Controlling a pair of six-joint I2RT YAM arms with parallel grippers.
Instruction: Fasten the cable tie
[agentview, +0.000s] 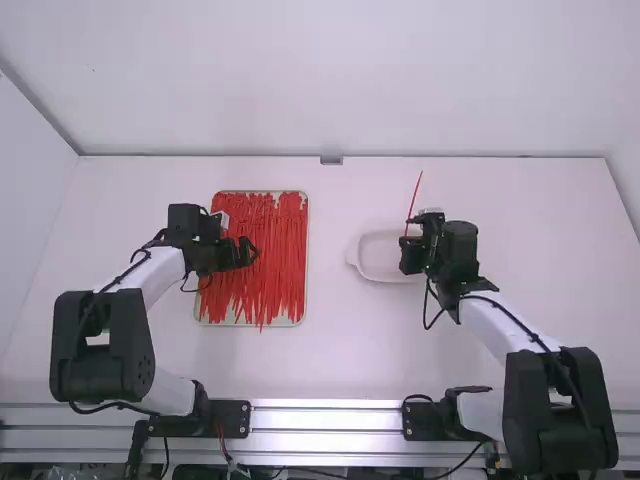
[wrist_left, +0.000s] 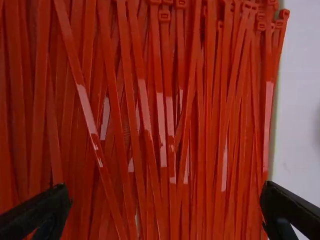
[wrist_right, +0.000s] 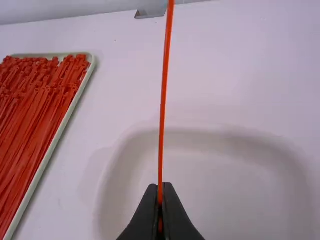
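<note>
Cable tie pinched between right fingers over white dish.

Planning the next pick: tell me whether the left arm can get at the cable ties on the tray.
Probably yes: the left gripper hangs open right over the pile of red cable ties, nothing between them.

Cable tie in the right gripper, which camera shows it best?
Right wrist view: the cable tie runs close and clear from the shut right gripper. The high view shows a thin red sliver; the left wrist view faces the tie pile.
</note>
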